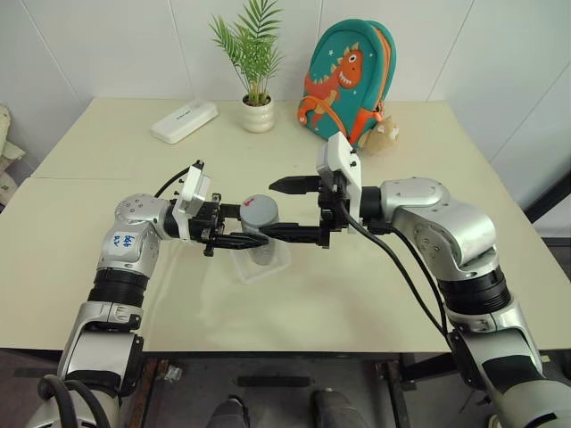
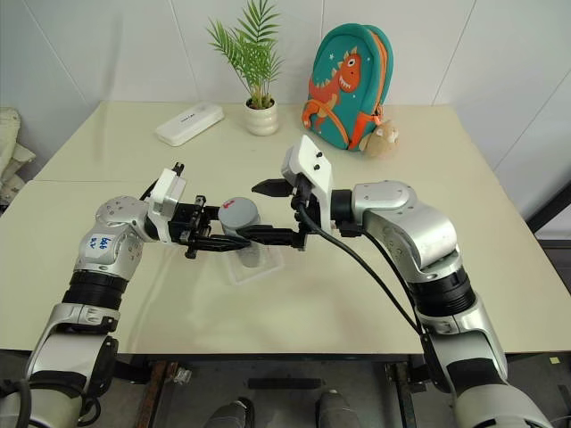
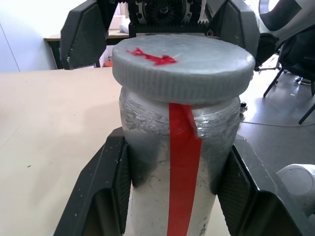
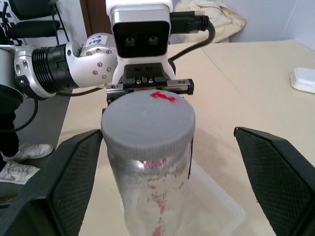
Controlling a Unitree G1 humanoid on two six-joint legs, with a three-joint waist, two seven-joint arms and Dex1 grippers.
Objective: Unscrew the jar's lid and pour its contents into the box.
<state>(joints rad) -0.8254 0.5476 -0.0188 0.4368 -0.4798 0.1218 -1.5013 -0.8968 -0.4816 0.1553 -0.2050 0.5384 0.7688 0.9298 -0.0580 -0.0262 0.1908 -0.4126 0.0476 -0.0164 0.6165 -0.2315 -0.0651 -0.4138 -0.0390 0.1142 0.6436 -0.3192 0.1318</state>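
While the left tool [image 1: 234,239] clamped the jar [image 3: 177,177] by its clear body below the lid [image 3: 183,66], the right tool [image 4: 157,162] stood wide open, one finger on each side of the grey cap and apart from it. The jar was held upright in the air just above the box [image 1: 278,264], which lay on the table [image 1: 107,134] between the two arms. A red stripe ran down the jar's side, and a red mark sat on the lid's top.
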